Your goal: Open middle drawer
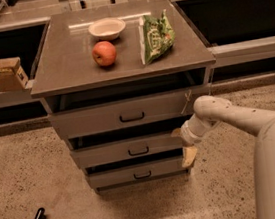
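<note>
Camera view: the middle drawer (pixel 108 154) sits between the larger top front (pixel 93 121) and the narrowest bottom front (pixel 111 177). The end effector (pixel 184 145) is at its right end, open. On the tabletop (pixel 65 60) lies a green bag (pixel 155 36) whose lettering is unreadable.

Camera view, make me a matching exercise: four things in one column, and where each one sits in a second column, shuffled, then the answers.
Things
1. apple
2. bowl
3. bag
4. gripper

Places
A. at the right end of the middle drawer
B. rear middle of the cabinet top
C. right side of the cabinet top
D. cabinet top, just in front of the bowl

Pairs: 1-D, 2-B, 3-C, 4-A
</note>
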Robot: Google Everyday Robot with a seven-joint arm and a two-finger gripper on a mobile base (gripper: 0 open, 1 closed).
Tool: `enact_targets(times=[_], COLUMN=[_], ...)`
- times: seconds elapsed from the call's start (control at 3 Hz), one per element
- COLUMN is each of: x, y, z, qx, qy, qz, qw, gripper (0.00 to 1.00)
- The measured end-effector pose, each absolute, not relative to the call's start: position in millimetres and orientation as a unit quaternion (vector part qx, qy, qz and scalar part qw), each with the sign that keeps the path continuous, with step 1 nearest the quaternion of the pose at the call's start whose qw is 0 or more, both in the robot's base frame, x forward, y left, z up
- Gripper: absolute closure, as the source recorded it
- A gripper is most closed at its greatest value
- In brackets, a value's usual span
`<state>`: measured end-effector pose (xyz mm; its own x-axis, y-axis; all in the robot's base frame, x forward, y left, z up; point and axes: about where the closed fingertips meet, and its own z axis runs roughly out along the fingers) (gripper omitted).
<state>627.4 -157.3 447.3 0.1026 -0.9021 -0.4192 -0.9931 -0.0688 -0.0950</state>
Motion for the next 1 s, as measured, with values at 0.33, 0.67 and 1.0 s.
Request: enact_targets(times=[0.33,0.67,1.0], x=[598,559,530], y=[-158,-153,-151], z=[468,470,473], qx=[-0.725,-0.723,-0.716], qy=[0.65,0.641,0.637], qz=[0.138,0.193,0.231], qw=[0.179,0.171,0.166], gripper=[0.13,0.12,0.06])
